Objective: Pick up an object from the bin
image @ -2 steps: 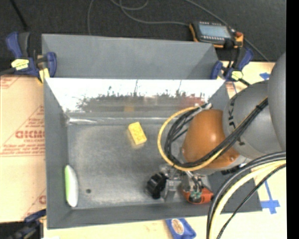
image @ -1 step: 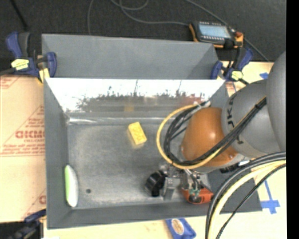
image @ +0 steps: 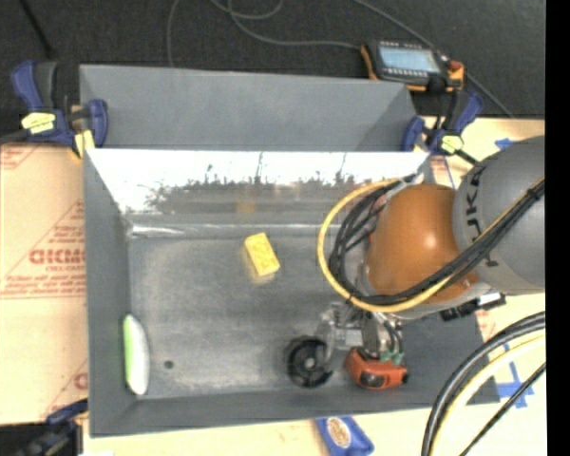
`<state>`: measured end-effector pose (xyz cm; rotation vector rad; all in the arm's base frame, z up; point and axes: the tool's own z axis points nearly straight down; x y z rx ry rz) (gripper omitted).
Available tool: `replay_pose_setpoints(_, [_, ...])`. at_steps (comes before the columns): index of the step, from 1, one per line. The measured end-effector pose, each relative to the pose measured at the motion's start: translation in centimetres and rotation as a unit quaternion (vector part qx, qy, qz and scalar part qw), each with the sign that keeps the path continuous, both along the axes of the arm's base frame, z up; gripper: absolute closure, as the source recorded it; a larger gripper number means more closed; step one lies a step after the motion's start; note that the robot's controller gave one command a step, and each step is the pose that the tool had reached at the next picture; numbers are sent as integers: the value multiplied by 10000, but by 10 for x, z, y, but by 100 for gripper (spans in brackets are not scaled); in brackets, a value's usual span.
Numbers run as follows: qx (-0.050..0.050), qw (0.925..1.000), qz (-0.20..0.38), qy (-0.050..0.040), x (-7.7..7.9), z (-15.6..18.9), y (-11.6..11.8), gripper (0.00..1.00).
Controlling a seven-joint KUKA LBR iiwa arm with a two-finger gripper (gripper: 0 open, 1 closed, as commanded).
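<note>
The claw sits at 5 o'clock in the bin. A red-orange case lies just beside it at 5 o'clock, and a black round part at 8 o'clock. Whether the claw is released or clenched cannot be told.

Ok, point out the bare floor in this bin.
Widest bare floor lies between the yellow block, the white-green stick and the black ring. Crowded at lower right: ring, orange thing and gripper together.
</note>
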<state>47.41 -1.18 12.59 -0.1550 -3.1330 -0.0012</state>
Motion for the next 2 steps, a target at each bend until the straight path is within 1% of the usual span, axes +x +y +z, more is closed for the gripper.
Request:
replay_pose_setpoints(1, [-2,10000,58,-40,42,37,2,100])
replay_pose_setpoints(2, [-7,9998,183,-4,32,86,-15,100])
